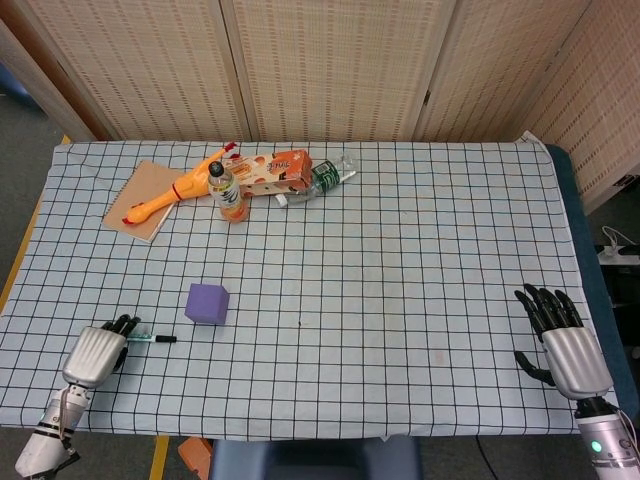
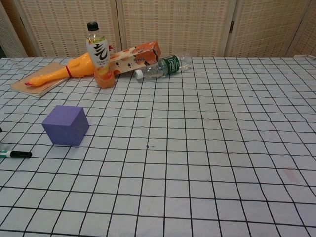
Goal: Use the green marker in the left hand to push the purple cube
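Note:
The purple cube [image 1: 207,303] [image 2: 66,125] sits on the checked cloth at the front left. Just in front of and to the left of it the green marker [image 1: 153,339] [image 2: 15,154] lies flat, black cap pointing right. My left hand [image 1: 95,351] is low at the table's front left corner. Its fingertips [image 1: 124,324] reach the marker's left end and hide part of it, while the marker still lies on the cloth. Whether they touch it I cannot tell. My right hand [image 1: 562,342] hovers at the front right edge, fingers spread, holding nothing.
At the back left lie a brown notebook [image 1: 139,198], a rubber chicken [image 1: 178,190], an upright orange drink bottle [image 1: 228,193], an orange carton [image 1: 280,171] and a clear bottle on its side [image 1: 325,178]. The table edge [image 1: 300,436] runs close in front of both hands.

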Tool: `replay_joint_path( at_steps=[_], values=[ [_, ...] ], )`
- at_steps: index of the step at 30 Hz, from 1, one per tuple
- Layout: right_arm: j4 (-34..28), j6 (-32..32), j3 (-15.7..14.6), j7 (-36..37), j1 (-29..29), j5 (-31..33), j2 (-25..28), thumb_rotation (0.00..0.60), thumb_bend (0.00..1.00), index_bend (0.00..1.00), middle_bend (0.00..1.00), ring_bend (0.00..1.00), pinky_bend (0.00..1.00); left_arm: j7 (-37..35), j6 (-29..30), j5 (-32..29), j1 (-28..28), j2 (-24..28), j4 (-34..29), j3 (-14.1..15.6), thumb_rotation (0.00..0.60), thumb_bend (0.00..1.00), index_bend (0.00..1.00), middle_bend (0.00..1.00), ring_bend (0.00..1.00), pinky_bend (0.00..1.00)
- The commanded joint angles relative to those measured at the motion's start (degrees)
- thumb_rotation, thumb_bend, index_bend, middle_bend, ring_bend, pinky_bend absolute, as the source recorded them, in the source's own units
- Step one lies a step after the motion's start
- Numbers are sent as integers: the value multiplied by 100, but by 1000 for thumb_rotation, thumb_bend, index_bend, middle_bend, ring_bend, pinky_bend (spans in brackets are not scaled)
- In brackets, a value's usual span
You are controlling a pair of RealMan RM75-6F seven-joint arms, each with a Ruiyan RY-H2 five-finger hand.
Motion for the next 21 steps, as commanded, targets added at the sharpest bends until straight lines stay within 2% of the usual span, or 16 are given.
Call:
replay_joint_path(
  at_steps=[1, 13, 21],
  values=[
    [-19, -27, -7, -10, 6, 11, 13, 600, 177, 0, 0, 0, 0, -28, -1, 61, -54, -166, 239, 45, 600, 411, 304, 327, 540, 825],
    [-112, -211, -45, -47, 47, 98, 91, 600, 177, 0, 0, 0, 0, -53, -1, 162, -183, -556, 935, 126, 600, 407, 390, 407, 564, 822],
    [-157, -264, -57, -52, 58, 128, 129, 600, 177, 0, 0, 0, 0, -122, -95, 143, -228, -686, 1167, 176, 600, 408, 409, 417, 568, 822]
  ],
)
